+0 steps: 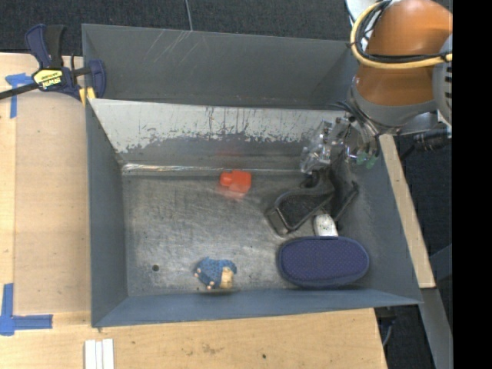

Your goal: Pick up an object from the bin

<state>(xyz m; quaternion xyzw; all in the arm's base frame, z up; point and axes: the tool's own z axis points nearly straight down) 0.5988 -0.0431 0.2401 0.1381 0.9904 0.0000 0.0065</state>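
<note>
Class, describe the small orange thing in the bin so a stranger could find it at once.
In the grey bin, look along the foot of the far wall, midway across. There lies a small orange block, alone. Its right-hand neighbours, a black handled tool and a blue oval case, are dark and larger.

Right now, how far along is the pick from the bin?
Done: nothing lifted; the orange block, blue oval case and small blue toy all lie on the bin floor. In hand: the claw sits low at the back right, over the upper end of the black looped thing. Left: lifting something out.
</note>
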